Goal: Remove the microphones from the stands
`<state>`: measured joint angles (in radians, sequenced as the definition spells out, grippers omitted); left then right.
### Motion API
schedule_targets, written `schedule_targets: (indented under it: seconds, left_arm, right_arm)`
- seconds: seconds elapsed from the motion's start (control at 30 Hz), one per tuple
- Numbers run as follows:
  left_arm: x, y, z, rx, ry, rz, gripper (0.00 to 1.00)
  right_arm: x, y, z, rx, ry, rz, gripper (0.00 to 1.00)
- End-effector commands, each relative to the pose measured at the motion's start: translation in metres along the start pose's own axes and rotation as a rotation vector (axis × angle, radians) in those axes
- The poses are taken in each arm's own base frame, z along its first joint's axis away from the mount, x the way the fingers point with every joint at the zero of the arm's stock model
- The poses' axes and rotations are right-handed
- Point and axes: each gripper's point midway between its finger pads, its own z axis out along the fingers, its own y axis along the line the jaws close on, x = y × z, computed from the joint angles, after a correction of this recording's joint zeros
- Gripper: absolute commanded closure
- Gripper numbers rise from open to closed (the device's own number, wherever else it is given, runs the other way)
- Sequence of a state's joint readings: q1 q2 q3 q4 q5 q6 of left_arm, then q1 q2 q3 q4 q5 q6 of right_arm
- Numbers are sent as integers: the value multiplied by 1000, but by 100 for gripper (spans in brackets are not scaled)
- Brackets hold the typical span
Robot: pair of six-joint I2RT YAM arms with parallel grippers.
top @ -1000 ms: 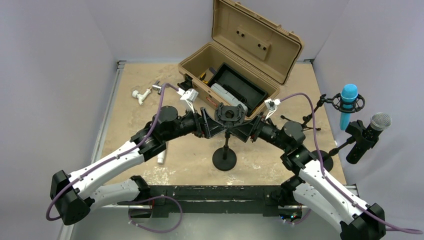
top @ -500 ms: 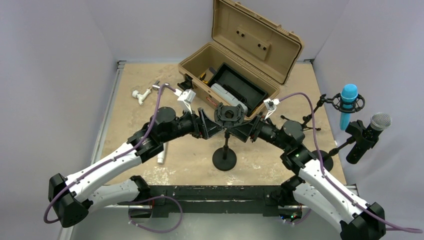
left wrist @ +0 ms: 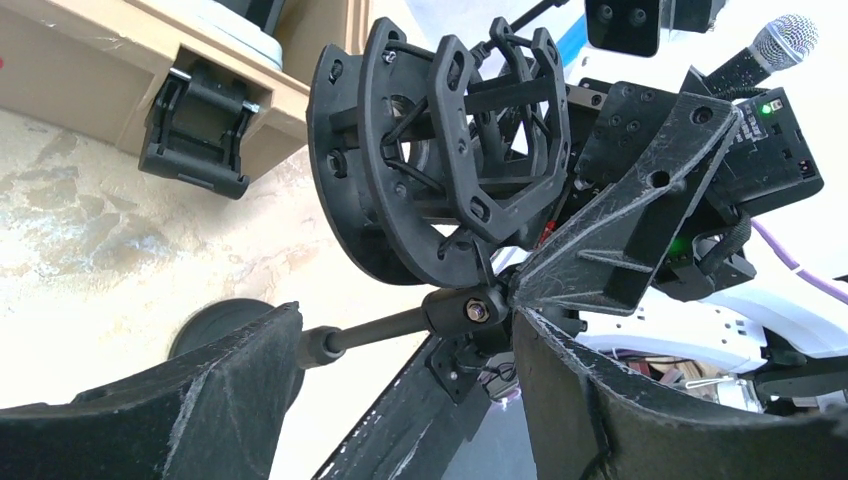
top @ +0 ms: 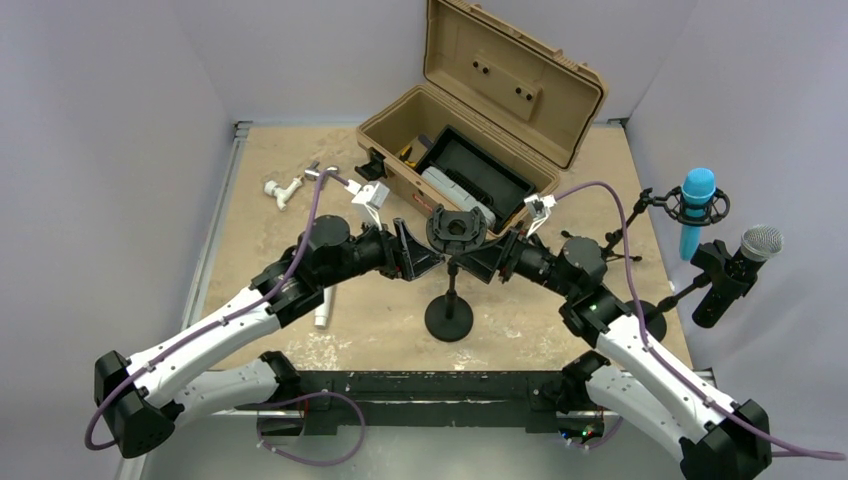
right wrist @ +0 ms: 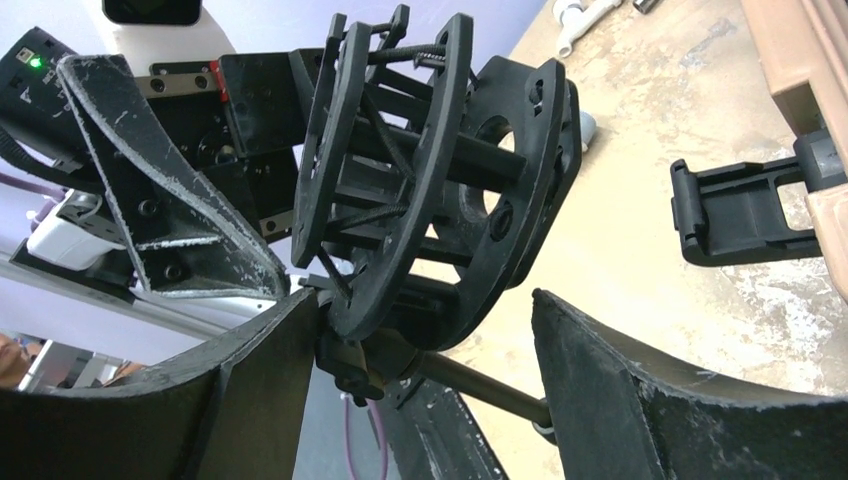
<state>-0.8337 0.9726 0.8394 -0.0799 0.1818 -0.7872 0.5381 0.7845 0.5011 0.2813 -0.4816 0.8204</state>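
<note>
A black stand (top: 449,318) rises mid-table, topped by a round black shock mount (top: 457,230) whose centre hole shows nothing in it. My left gripper (top: 422,256) is open, its jaws either side of the pole joint (left wrist: 478,308) below the mount (left wrist: 440,160). My right gripper (top: 487,262) is open too and straddles the mount's underside (right wrist: 430,170) from the other side. A blue microphone (top: 696,200) sits in another mount at the far right. A black microphone with a silver grille (top: 740,265) is clipped on a stand beside it.
An open tan toolbox (top: 480,120) stands just behind the centre stand, its black latch (left wrist: 195,130) close to my left gripper. A white pipe fitting (top: 282,190) lies at the back left. A white tube (top: 322,315) lies under my left arm.
Both grippers have edged a little to the left, still on either side of the centre stand. The left forearm has shifted slightly left. The stand and microphones have not moved.
</note>
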Motion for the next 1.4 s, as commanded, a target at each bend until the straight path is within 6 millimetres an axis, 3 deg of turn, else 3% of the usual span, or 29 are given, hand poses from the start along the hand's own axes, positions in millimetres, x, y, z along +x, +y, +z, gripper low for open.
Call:
schedule_targets:
  seconds: [0.0,0.17,0.57,0.73,0.9,1.03,1.2,1.37]
  left_arm:
    - [-12,-9,-8,19,-44,44,25]
    - [-12,-10,-10,16,-39,52,25]
    - [3,-1,0,-1,28,19,22]
    - [7,-9,5,43,51,-18,19]
    - [7,-14,7,64,53,-49,16]
    - [2,-20,3,77,42,-60,15]
    - [0,-20,6,73,35,-70,13]
    - [12,-11,13,64,67,-97,14]
  right_arm:
    - [83,-87,-21,320,276,77,27]
    - [104,-109,-28,419,356,117,26]
    - [113,-115,-53,522,381,132,31]
    - [127,-123,-64,558,419,143,32]
    - [122,-130,-72,617,398,110,32]
    - [136,-144,-86,678,460,91,31]
    - [131,-140,-81,657,445,78,29]
    - [125,-132,-65,585,403,98,28]
